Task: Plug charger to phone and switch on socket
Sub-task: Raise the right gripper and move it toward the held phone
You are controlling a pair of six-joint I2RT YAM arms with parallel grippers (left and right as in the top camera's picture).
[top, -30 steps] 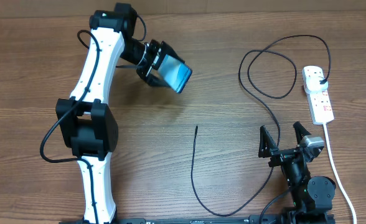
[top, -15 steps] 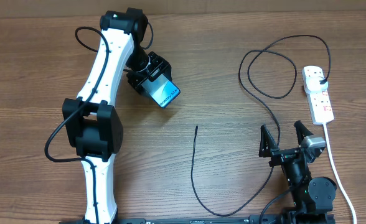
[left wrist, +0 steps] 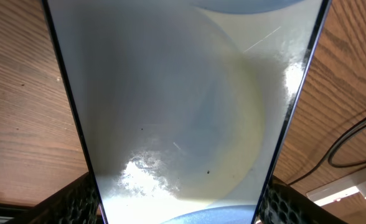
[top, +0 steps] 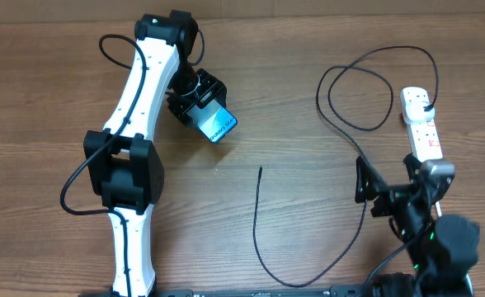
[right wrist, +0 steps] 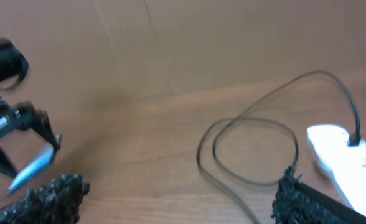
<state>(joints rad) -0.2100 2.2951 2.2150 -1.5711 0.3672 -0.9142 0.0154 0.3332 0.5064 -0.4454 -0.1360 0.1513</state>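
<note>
The left arm (top: 139,82) reaches far across the table (top: 53,99), well to the left of the socket (top: 422,128), and folds back at the wrist. The left gripper (top: 200,109) is clenched on the phone (top: 218,124), which is held tilted with its blue screen up. In the left wrist view the phone (left wrist: 183,112) fills the frame between the fingers (left wrist: 77,199).

The right arm (top: 440,243) sits just below the socket (blurred in the overhead view). The right gripper (top: 388,183) is spread wide and holds nothing; its fingers (right wrist: 46,199) frame the charger's loop in the right wrist view.

The charger (top: 256,223) has its plug (top: 425,102) seated in the socket's far end. From there it loops to the socket's left, passes by the right gripper, and curves round to its tip (top: 261,170), which lies bare on the table between phone and socket, apart from both.
</note>
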